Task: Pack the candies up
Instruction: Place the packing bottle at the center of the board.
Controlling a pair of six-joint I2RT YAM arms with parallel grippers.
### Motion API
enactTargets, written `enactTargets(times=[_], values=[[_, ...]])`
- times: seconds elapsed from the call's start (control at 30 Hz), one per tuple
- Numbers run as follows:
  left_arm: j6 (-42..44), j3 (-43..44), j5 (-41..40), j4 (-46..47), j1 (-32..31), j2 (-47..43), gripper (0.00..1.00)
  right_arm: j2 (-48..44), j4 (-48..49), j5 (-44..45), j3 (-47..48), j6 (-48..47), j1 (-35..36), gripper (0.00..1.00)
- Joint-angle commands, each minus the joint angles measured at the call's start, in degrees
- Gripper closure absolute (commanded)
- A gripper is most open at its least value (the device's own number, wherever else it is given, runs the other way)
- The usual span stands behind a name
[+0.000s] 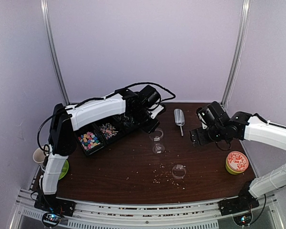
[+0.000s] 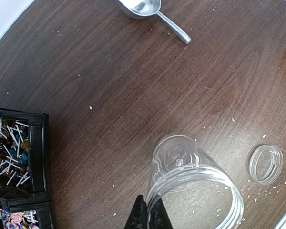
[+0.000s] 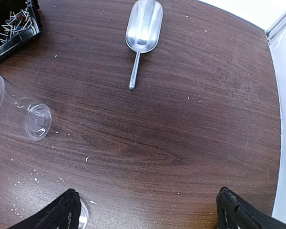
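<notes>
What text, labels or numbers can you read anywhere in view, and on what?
No readable text in any view.
Round green tin with red-and-white patterned lid: pattern too blurred to tell whether it holds words.
Clear plastic jar, silver metal scoop, black compartment tray: no print visible.

Prob. a lab test booth: plain white walls (image 1: 133,47), alu rail (image 1: 143,210), wooden table (image 1: 109,167).

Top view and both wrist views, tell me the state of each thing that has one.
jar: upright, uncapped, empty
left hand: shut, fingertips at the jar's rim
right hand: open, empty
clear lid: off, lying flat
scoop: lying flat, empty
green tub: closed
candies: in the black tray
</notes>
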Motion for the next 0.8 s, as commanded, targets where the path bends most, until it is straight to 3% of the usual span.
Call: enactTargets(times=[0.0,0.33,0.77], values=[[-0.84,2.01,-1.27,0.60,-0.99,1.41,1.00,-1.09,0.63,0.97,-0.53,0.76,-0.24,0.00],[-1.10,2.48,-1.24,0.60,-1.36,2.32,0.99,-0.84,0.74,0.82,-0.53,0.75,-0.24,0.01],[-1.56,3.62,-0.48,0.60,-1.38,2.76,0.75,-0.87,0.91,0.67,-0.40,0.58,-0.24,0.00]])
